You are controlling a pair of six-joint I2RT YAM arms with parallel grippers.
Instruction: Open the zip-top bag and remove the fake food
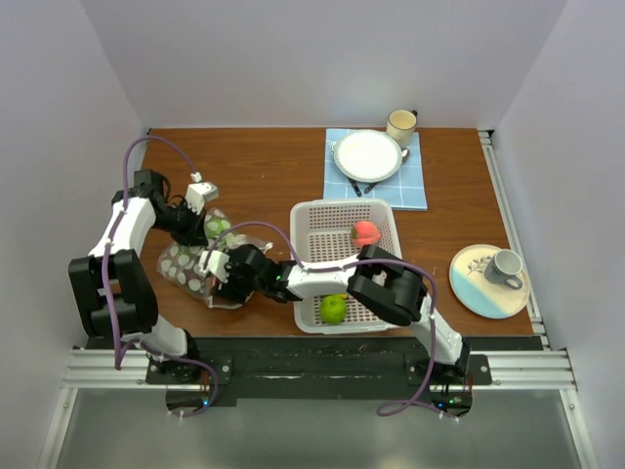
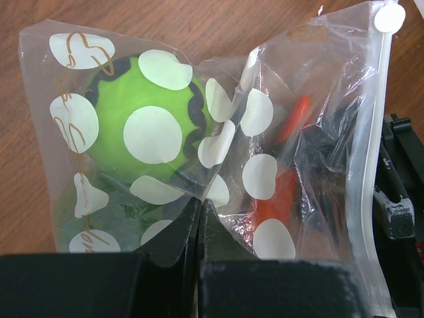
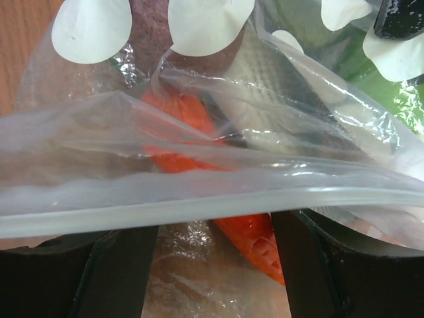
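The zip-top bag (image 1: 190, 262) lies at the table's left, clear with white dots. My left gripper (image 1: 211, 231) is shut on a fold of the bag's far side (image 2: 199, 211). A green fake food piece (image 2: 142, 109) and an orange carrot (image 2: 283, 182) show through the plastic. My right gripper (image 1: 219, 270) is open at the bag's mouth. Its fingers (image 3: 122, 271) stand wide apart, with the bag's zip rim (image 3: 212, 199) across them and the carrot (image 3: 248, 235) between them. A pink peach (image 1: 364, 233) and a green apple (image 1: 334, 309) lie in the basket.
The white perforated basket (image 1: 317, 217) stands right of the bag, with my right arm lying across its near half from side to side. A plate (image 1: 368, 154) on a blue mat and a mug (image 1: 401, 124) are at the back. A saucer with a grey cup (image 1: 504, 267) is at right.
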